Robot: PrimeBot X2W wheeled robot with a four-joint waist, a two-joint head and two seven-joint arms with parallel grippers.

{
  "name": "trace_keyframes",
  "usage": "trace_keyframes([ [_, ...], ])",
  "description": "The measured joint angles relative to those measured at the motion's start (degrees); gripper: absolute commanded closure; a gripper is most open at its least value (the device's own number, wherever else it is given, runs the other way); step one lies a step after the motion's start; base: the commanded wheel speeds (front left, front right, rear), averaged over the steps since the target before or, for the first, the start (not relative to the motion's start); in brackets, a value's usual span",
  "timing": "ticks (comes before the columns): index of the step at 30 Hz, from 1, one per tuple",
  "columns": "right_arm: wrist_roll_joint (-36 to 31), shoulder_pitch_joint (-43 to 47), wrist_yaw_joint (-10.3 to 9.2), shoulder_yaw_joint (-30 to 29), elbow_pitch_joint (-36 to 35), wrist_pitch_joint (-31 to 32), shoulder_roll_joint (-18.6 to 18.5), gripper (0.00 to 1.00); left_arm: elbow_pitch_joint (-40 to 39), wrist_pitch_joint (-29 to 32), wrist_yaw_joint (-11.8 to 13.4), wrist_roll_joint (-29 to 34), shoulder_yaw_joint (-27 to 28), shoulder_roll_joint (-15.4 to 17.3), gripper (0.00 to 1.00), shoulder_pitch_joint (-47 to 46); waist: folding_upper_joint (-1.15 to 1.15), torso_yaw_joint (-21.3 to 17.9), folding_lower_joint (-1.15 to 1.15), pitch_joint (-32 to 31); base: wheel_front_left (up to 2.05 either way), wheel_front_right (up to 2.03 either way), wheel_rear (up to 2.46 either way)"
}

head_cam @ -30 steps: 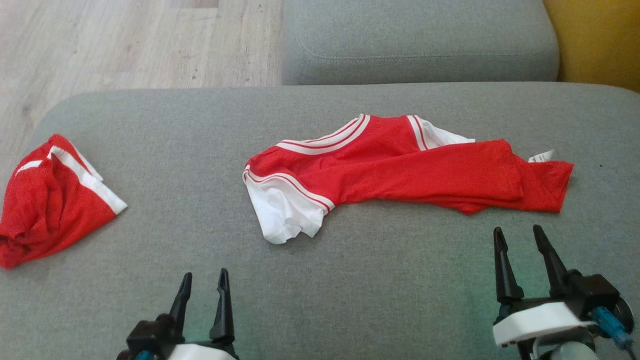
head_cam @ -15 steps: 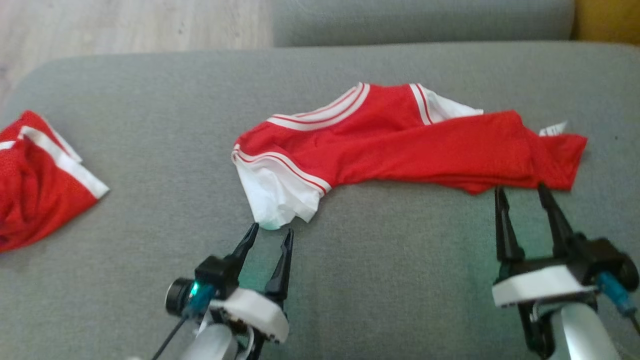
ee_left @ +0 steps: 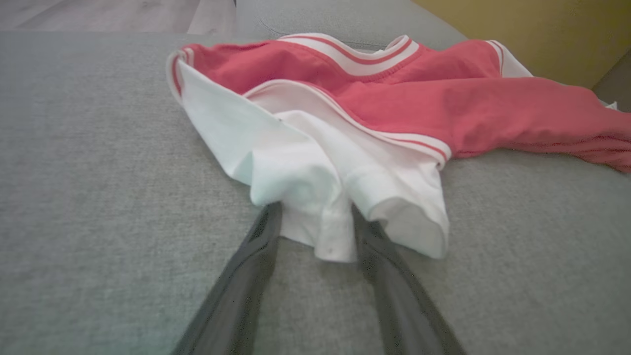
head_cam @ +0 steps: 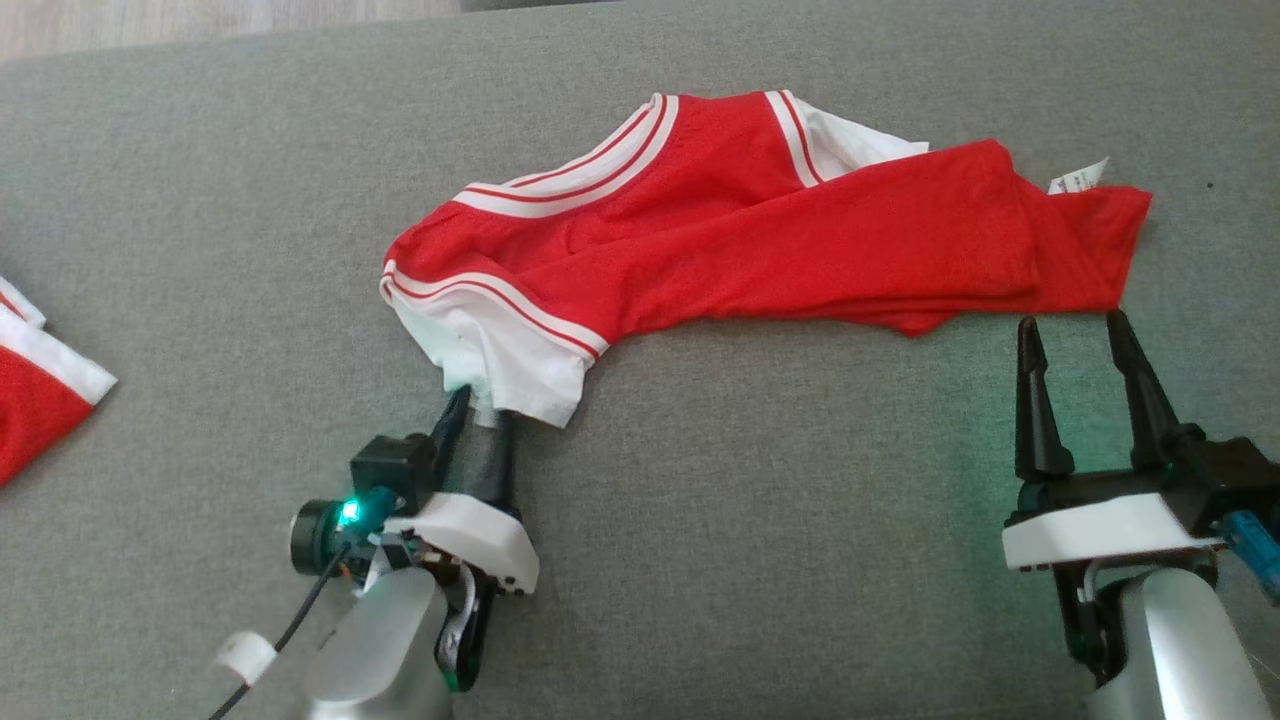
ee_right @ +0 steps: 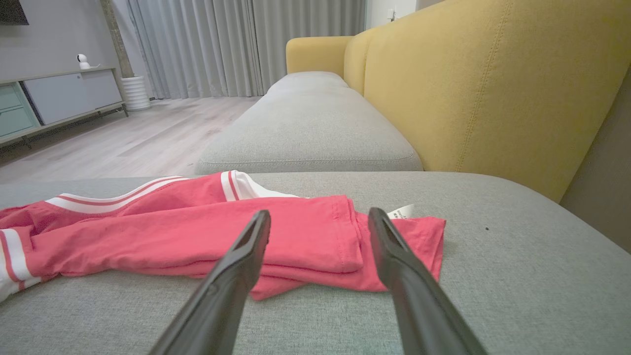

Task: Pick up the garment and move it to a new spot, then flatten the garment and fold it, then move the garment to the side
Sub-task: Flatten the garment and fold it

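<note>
Left gripper (head_cam: pixel 480 410) sits at the near-left end of the garment (head_cam: pixel 760 240), fingers astride the white sleeve (head_cam: pixel 500 355) hem. Its tips are hidden under the cloth with a loose fold between them, so I can't tell if it's clamped or just straddling. Right gripper (head_cam: pixel 1072 325) is at the garment's near-right end, jaws wide and empty, tips just short of the red hem and not touching it. The garment lies bunched lengthwise on the grey cushion (head_cam: pixel 760 560), sleeve end left, label (head_cam: pixel 1078 178) at its far-right corner. I read the step as the two-point pick. Left should bite all the sleeve layers, not only the loose tab. Right should go forward and low so one finger slides under the stacked red hem before pinching. Lift both ends level and together, or the garment may slip. A second red garment (head_cam: pixel 30 410) lies well left of it; steer clear.
</note>
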Motion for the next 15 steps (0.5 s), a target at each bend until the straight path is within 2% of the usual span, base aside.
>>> trace_keyframes([
  [2,0.00,0.00,0.00,-0.14,-0.08,-0.01,0.00,0.00,0.75,-0.46,-0.01,-0.51,0.23,0.03,0.80,-0.47,0.00,-0.02,0.00,0.17,0.00,0.00,0.00],
  [4,0.00,0.00,0.00,-0.58,-0.12,0.00,0.00,0.00,1.11,-0.65,-0.08,-0.75,0.21,-0.02,1.00,-0.51,0.00,0.27,-0.01,0.17,0.00,0.00,0.00],
  [9,0.04,0.00,0.00,-1.01,-0.24,0.00,0.00,0.00,0.46,-0.97,-0.48,-0.80,0.41,-0.20,1.00,-0.01,0.00,1.61,-0.01,-0.17,0.00,0.00,0.00],
  [15,0.04,0.05,0.00,-1.47,-0.29,0.00,0.00,0.00,-9.10,-0.99,0.12,-1.12,4.55,0.11,1.00,4.99,0.00,3.91,-0.01,-1.12,0.00,0.00,0.00],
])
